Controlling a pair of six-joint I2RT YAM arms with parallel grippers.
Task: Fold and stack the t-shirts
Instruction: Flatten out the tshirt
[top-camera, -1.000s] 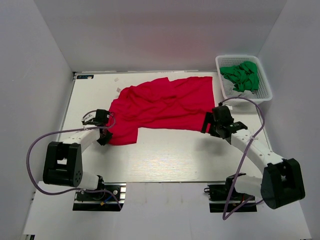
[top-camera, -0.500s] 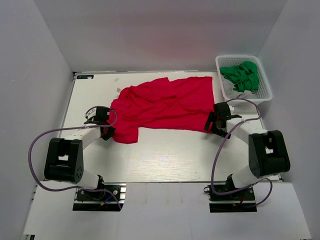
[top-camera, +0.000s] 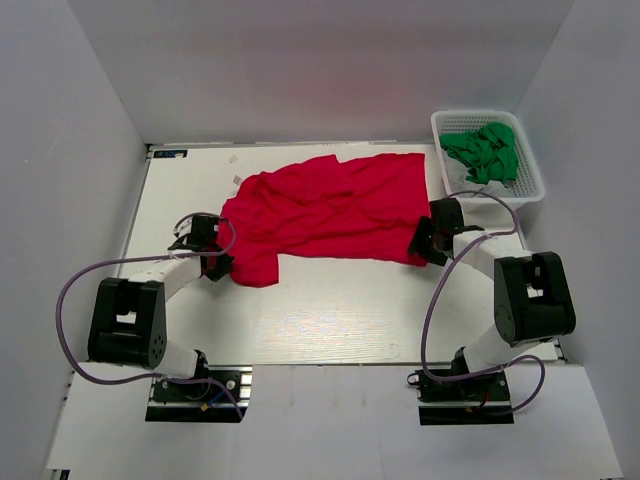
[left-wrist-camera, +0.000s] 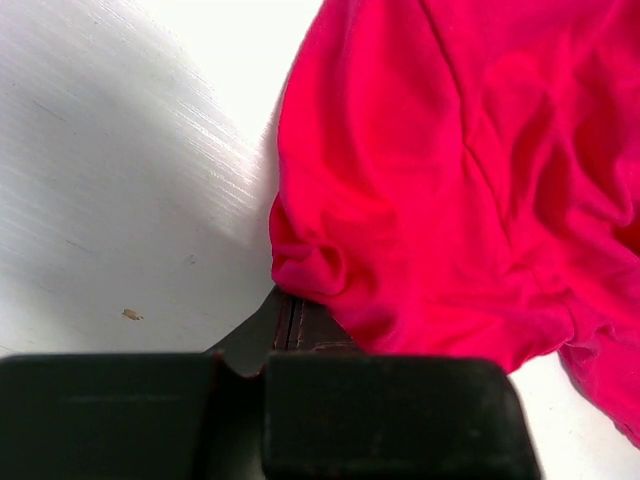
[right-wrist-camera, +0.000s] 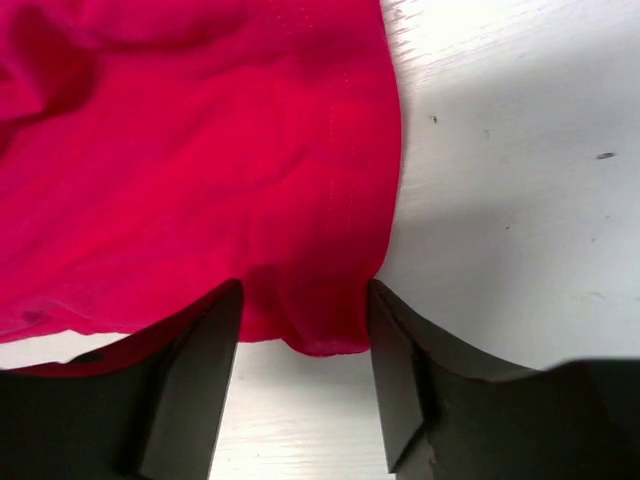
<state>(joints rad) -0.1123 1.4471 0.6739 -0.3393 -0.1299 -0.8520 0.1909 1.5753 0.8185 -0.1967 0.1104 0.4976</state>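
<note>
Stretching low and forward, left end effector (top-camera: 218, 265) pinching t-shirt (top-camera: 330, 205) edge

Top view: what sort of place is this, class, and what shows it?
Probably a robotics test cell: left arm and right arm bolted at a white table, plain white walls boxing it in, a red t-shirt laid out for handling.

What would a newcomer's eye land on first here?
A crumpled red t-shirt sprawls across the far half of the white table. The left gripper is shut on its near left edge, the right gripper stands open astride its near right corner. A white basket at the far right holds green cloth.
</note>
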